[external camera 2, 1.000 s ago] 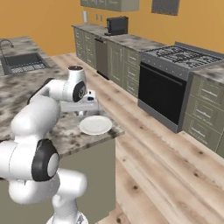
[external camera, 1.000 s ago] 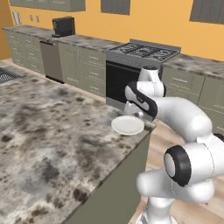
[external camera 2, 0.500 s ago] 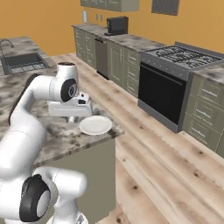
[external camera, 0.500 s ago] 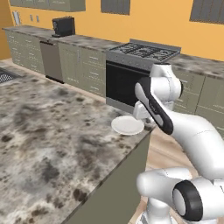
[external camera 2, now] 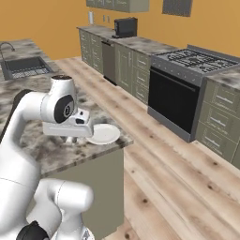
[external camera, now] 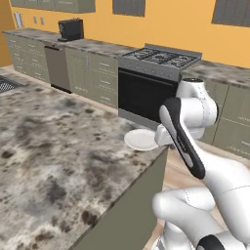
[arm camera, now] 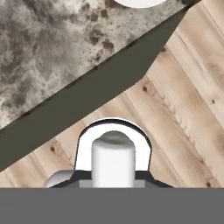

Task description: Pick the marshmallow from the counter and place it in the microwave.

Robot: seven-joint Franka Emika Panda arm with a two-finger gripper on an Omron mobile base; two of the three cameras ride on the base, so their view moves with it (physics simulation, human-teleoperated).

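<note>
The counter [external camera: 58, 146] is the mottled stone island with olive-grey sides; its corner also runs across the hand view [arm camera: 48, 52]. My gripper [external camera 2: 71, 138] hangs over the floor just off that corner, just left of a white plate [external camera 2: 104, 134]. In the left base view the hand [external camera: 163, 138] sits at the plate's [external camera: 140, 139] right edge, just off the counter's rim. The fingers are too small and shaded to read there. The marshmallow is between my fingers in the hand view. The microwave is on the wall counter.
A black stove and oven [external camera: 151, 83] stands in the wall counter beyond a strip of wood floor [external camera 2: 178, 178]. A dark microwave [external camera 2: 125, 26] sits further along it. A sink [external camera 2: 26, 68] is set in the island's far end.
My arm has folded differently: the upper links have sunk and swung nearer the cameras. The hand has sunk a little and drifted toward the counter's near edge beside the plate. The plate has not moved.
</note>
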